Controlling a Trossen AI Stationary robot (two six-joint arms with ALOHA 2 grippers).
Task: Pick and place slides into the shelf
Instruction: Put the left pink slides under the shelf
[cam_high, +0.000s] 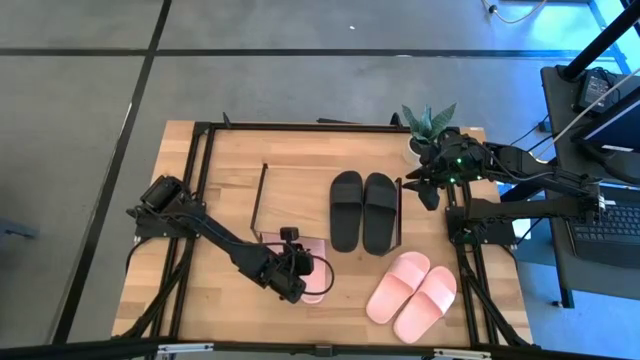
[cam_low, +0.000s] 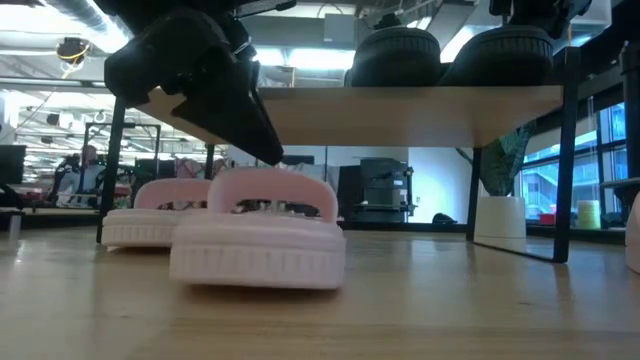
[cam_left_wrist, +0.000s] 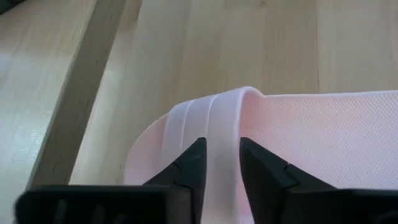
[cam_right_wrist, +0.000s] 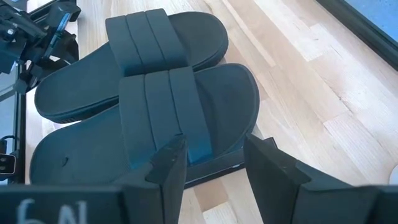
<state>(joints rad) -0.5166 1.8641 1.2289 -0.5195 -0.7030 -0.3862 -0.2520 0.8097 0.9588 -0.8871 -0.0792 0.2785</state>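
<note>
Pink slide (cam_low: 258, 235) right up front in the low view, sole flat on the table (cam_high: 230, 165), and the left gripper (cam_left_wrist: 217, 165) has its fingers at the strap's edge, jaws opening around it. A second pink slide (cam_low: 150, 212) sits just behind, partly under the shelf (cam_high: 300, 190). From above, that released slide lies at the shelf's near edge, left of the black pair (cam_high: 363, 210), which already sits on the shelf top. Another pink pair (cam_high: 412, 293) waits on the table, near the right front corner.

Right gripper (cam_right_wrist: 214, 165) hovers by the shelf's right end, jaws apart, looking down on the black pair, holding nothing.

Now the push, I'd say: the slide is let go, so no lift, just push it in under the shelf beside its mate.
</note>
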